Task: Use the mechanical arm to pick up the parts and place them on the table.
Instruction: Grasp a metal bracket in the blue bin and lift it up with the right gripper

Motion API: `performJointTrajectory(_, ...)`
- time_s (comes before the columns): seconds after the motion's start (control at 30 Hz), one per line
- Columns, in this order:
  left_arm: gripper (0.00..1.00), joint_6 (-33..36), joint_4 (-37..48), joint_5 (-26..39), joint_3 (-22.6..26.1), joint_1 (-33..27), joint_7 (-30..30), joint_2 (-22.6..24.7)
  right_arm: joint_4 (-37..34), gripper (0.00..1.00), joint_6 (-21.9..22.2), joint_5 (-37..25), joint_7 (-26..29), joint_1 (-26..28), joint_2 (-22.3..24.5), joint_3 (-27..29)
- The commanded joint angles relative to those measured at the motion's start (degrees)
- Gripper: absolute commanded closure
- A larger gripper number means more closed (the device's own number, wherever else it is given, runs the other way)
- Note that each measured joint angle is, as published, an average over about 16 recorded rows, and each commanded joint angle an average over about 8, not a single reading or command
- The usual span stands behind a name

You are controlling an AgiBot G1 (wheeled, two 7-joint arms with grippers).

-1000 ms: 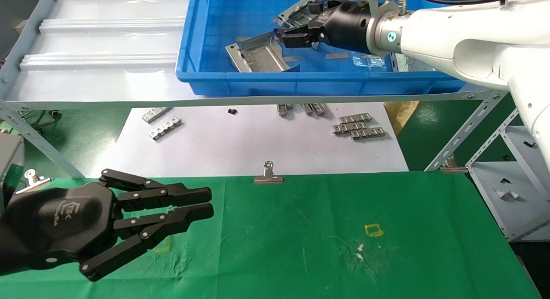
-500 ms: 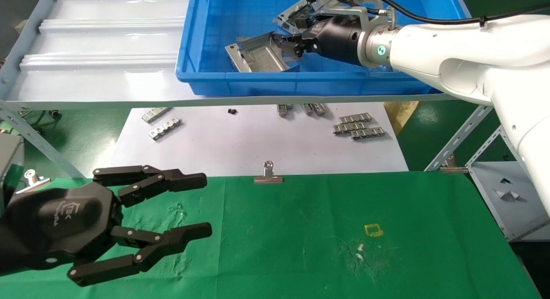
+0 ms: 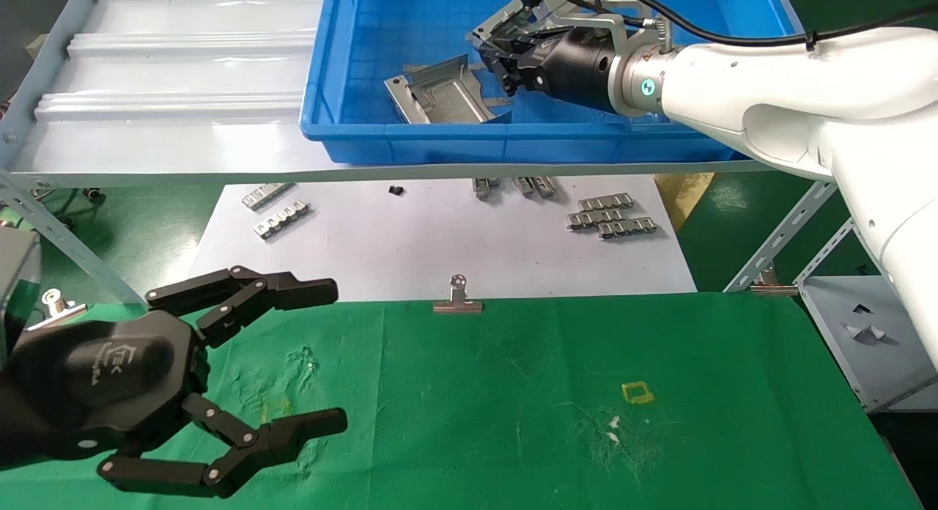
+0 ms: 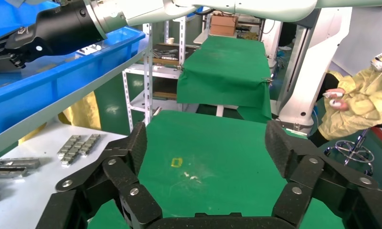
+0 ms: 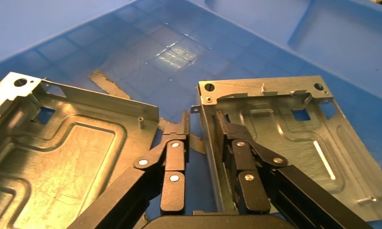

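At lower left, the left gripper (image 3: 293, 363) hovers over the green table (image 3: 586, 393), fingers spread wide and empty. At the top, inside the blue tray (image 3: 440, 140), the right gripper (image 5: 201, 129) straddles the folded rim of one bracket (image 5: 284, 138); another bracket (image 3: 443, 100) lies just beside.

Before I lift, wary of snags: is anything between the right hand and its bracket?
Nothing visible. The right hand already straddles the folded rim of the bracket inside the blue tray.

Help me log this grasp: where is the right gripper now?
In the head view the right gripper is at upper right, inside the blue tray, its fingers straddling the folded rim of the farther part, beside the nearer part.
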Motion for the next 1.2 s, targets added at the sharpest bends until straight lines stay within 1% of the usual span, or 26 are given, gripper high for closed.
performJointTrajectory(0.03, 0.00, 0.00, 0.00, 0.00, 0.00, 0.00, 0.00, 0.00, 0.12, 1.00, 0.38, 0.17, 0.16, 0.01, 0.01, -0.93)
performJointTrajectory(0.4, 0.00, 0.00, 0.00, 0.00, 0.00, 0.00, 0.00, 0.00, -0.22, 1.00, 0.68, 3.27, -1.31, 1.69, 0.34, -3.10)
performJointTrajectory(0.53, 0.00, 0.00, 0.00, 0.00, 0.00, 0.00, 0.00, 0.00, -1.47, 1.00, -0.76, 4.41, -2.86, 3.36, 0.81, -3.19)
performJointTrajectory(0.63, 0.00, 0.00, 0.00, 0.00, 0.00, 0.00, 0.00, 0.00, -2.70, 1.00, -3.23, 5.10, -4.50, 4.78, 1.48, -3.08)
performJointTrajectory(0.7, 0.00, 0.00, 0.00, 0.00, 0.00, 0.00, 0.00, 0.00, -3.45, 1.00, -5.71, 5.55, -5.76, 5.75, 2.18, -2.92)
performJointTrajectory(0.8, 0.00, 0.00, 0.00, 0.00, 0.00, 0.00, 0.00, 0.00, -4.19, 1.00, -10.89, 6.19, -7.83, 7.15, 3.69, -2.67)
performJointTrajectory(1.2, 0.00, 0.00, 0.00, 0.00, 0.00, 0.00, 0.00, 0.00, -4.20, 1.00, -37.81, 8.11, -14.62, 12.12, 12.55, -2.29)
